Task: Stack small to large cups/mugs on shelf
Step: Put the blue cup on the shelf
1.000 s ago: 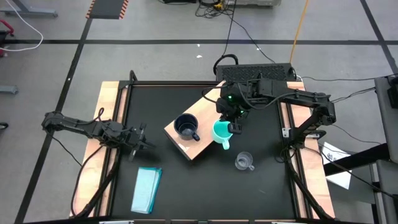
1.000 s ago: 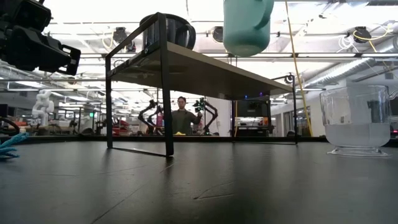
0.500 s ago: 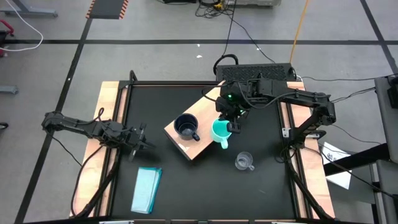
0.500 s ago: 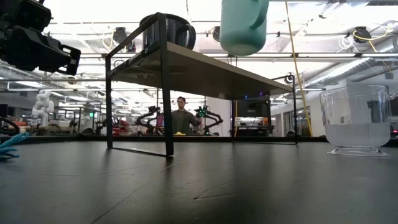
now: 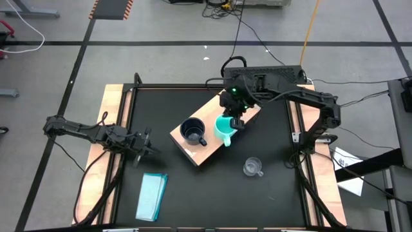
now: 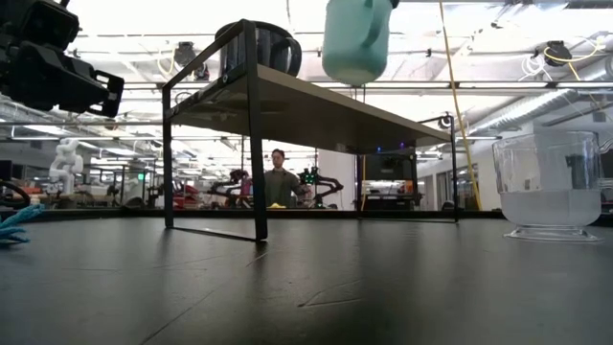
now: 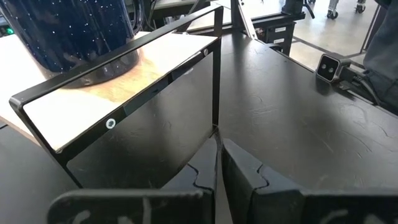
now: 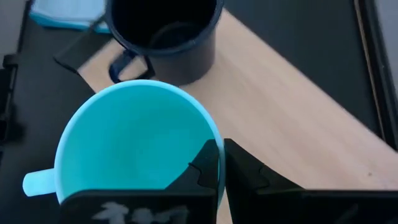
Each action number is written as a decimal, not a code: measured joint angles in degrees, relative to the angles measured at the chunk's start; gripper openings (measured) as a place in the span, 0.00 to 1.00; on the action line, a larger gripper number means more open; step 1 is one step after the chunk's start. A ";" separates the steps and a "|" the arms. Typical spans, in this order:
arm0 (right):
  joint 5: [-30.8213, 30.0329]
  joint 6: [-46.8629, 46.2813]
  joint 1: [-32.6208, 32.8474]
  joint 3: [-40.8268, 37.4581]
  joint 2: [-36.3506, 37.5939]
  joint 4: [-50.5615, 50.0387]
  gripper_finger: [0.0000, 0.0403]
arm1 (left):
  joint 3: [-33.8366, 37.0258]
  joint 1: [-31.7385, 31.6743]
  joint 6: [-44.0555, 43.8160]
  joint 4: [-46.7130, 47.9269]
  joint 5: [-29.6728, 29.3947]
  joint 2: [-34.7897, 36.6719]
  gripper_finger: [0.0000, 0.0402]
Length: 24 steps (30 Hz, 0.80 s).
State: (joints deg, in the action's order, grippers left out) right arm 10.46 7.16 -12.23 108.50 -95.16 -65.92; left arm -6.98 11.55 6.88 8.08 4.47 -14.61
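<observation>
The turquoise mug (image 5: 224, 129) hangs in my right gripper (image 5: 233, 115), shut on its rim, above the wooden shelf (image 5: 207, 147). In the low view the mug (image 6: 356, 40) is clear above the shelf top (image 6: 316, 107). The dark navy mug (image 5: 192, 131) stands upright on its base on the shelf's near-left end. The small clear cup (image 5: 252, 167) stands on the black table, near right of the shelf. My left gripper (image 5: 145, 143) is shut and empty, left of the shelf, above the table. My right gripper pinches the turquoise mug's rim wall (image 8: 210, 138), one finger inside the mug and one outside, on the side opposite the handle (image 8: 38, 182). The fingers come from above, pointing down. The mug hangs upright below them, lifted clear of the shelf.
A folded pale-teal cloth (image 5: 152, 195) lies on the table near the front left. The shelf stands on thin black metal legs (image 6: 254, 134). Wooden strips border the black table on the left and right. A person stands in the room beyond the table (image 6: 279, 182).
My right gripper has carried the turquoise mug toward the table's far edge and a little left, from beside the shelf's near edge to over the shelf board. The mug stays upright and has risen slightly.
</observation>
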 joint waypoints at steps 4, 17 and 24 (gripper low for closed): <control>-0.22 0.54 -0.17 2.50 -3.56 -1.96 0.00 | 0.00 0.00 -0.61 0.39 0.02 0.00 0.06; -4.64 3.21 -2.66 10.26 -8.80 -6.47 0.00 | 0.00 -0.01 -0.95 1.27 0.04 0.00 0.06; -4.57 4.35 -4.71 10.26 -8.82 -6.35 0.00 | 0.00 -0.02 -0.79 1.25 0.04 0.00 0.06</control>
State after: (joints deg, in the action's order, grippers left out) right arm 5.89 11.51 -16.95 118.76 -103.98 -72.28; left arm -6.98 11.53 6.09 9.32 4.51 -14.61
